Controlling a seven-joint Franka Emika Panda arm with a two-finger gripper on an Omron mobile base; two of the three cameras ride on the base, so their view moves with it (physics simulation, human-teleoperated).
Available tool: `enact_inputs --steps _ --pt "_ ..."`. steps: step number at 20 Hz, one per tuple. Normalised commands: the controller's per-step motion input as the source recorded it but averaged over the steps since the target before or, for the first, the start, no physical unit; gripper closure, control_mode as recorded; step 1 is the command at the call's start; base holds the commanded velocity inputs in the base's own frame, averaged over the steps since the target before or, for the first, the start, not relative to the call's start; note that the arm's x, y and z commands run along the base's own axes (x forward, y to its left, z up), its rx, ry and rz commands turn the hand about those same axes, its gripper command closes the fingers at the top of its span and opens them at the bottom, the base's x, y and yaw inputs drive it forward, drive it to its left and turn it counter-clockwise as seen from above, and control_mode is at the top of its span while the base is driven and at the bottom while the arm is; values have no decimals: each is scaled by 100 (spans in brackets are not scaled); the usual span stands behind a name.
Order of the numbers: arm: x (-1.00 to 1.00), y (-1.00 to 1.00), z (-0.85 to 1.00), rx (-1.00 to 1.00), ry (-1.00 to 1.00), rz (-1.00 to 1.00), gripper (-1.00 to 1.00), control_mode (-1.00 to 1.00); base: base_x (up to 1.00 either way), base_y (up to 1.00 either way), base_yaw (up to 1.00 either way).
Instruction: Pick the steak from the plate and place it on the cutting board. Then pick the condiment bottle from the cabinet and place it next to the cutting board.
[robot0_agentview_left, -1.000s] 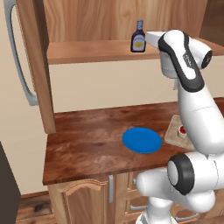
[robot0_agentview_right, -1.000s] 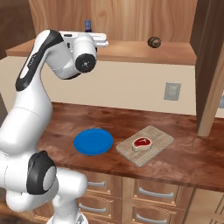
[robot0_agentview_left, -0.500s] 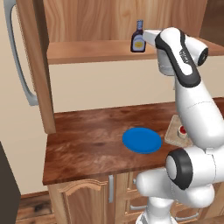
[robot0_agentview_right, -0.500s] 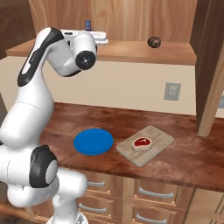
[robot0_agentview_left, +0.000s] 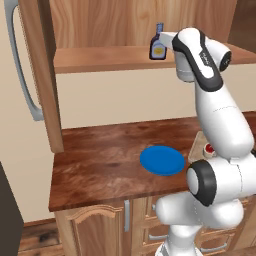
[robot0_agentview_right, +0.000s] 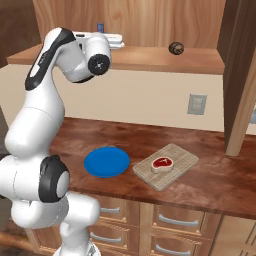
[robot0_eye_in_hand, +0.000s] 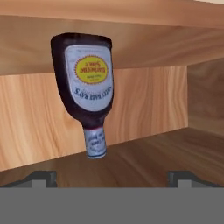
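The condiment bottle stands upright on the cabinet's open shelf, dark with a blue cap and a pale label. My gripper is raised to shelf height just right of it, open, and not touching it. In the hand view the bottle appears upside down, left of centre between and beyond my spread fingertips, with my gripper holding nothing. The steak lies on the tan cutting board. The blue plate sits bare to the left of the board.
A brown round lump rests further right on the same shelf. A wooden cabinet side drops to the countertop at the right. A wall outlet is behind the board. A tall panel with a grey handle stands at the left.
The hand has edged a little closer to the bottle on the shelf. The jaws stay open. Steak, board and plate have not moved.
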Motion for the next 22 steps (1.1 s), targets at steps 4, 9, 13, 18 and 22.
enact_inputs --steps 4,9,13,18,22 --pt "29 0 0 0 0 -1 -100 -100 0 0 0" --pt "30 0 0 0 1 -2 -100 -100 0 0 0" --pt "27 0 0 0 2 -2 -100 -100 0 0 0" --pt "25 0 0 0 2 -2 -100 -100 0 0 0" --pt "24 0 0 0 2 -2 -100 -100 0 0 0"
